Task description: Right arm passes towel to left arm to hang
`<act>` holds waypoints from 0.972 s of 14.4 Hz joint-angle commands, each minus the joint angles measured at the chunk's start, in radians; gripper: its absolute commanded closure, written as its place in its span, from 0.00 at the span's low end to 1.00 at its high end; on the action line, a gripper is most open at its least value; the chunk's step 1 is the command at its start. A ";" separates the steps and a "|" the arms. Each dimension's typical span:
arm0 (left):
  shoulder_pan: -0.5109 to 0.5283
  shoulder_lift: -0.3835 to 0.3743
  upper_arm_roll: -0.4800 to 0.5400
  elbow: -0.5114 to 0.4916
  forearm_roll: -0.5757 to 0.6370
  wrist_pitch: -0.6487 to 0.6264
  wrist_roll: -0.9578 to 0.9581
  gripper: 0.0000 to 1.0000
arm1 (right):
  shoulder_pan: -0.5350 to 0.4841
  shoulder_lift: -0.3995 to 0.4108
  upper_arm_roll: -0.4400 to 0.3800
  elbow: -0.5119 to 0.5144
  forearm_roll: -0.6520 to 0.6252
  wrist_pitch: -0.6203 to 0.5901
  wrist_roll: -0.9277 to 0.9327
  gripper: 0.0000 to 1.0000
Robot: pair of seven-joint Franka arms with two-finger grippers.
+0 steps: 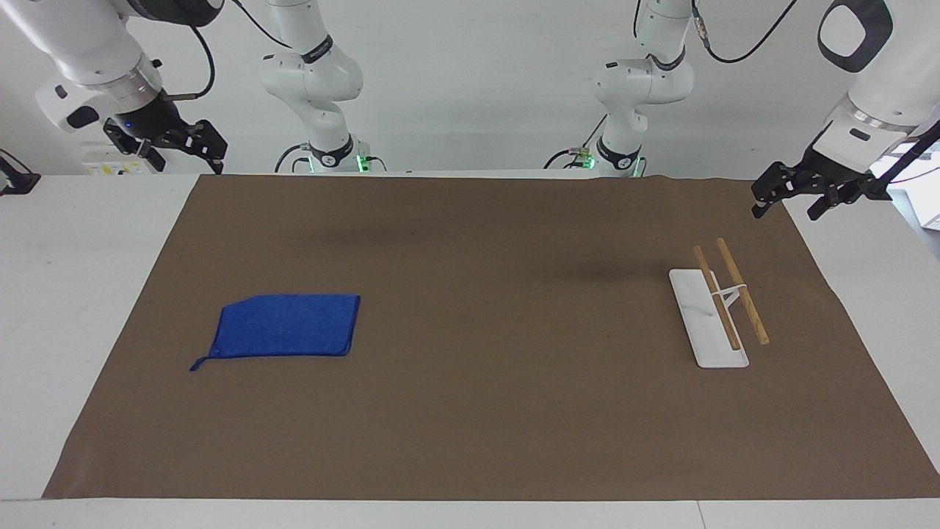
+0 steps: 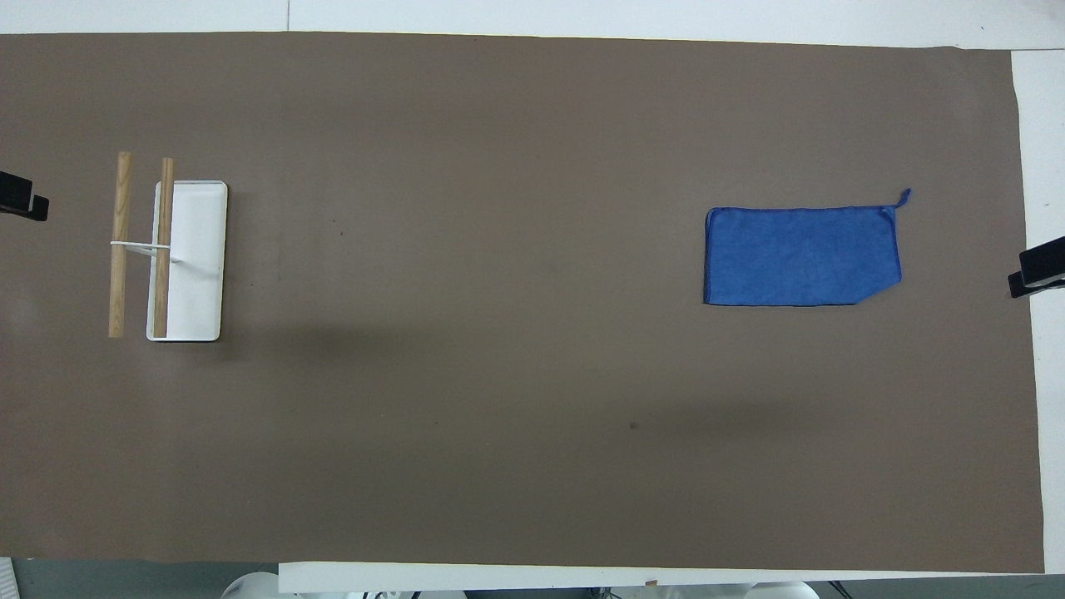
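— Two grippers hang raised at the counter's [image 1: 470, 455] ends: the right gripper [image 1: 172, 143] and the left gripper [image 1: 797, 195], both with fingers spread, empty.

— And farther out?

— The towel [image 1: 286, 325] lies flat toward the right arm's end, untouched; the rack [image 1: 716, 308] stands toward the left arm's.

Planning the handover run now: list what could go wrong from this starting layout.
1. The towel lies flat on the brown mat; the right gripper may pinch the mat too, or grab only the small corner loop.
2. The towel rack stands at the left arm's end of the table, so the handover spans the table; a loose grip could drop the cloth.
3. The rack's two wooden bars sit close together; the left gripper might knock it.
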 commanded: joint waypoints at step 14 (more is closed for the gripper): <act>0.009 -0.004 -0.006 -0.001 0.014 -0.013 0.011 0.00 | 0.051 -0.021 0.015 -0.295 0.018 0.421 -0.061 0.00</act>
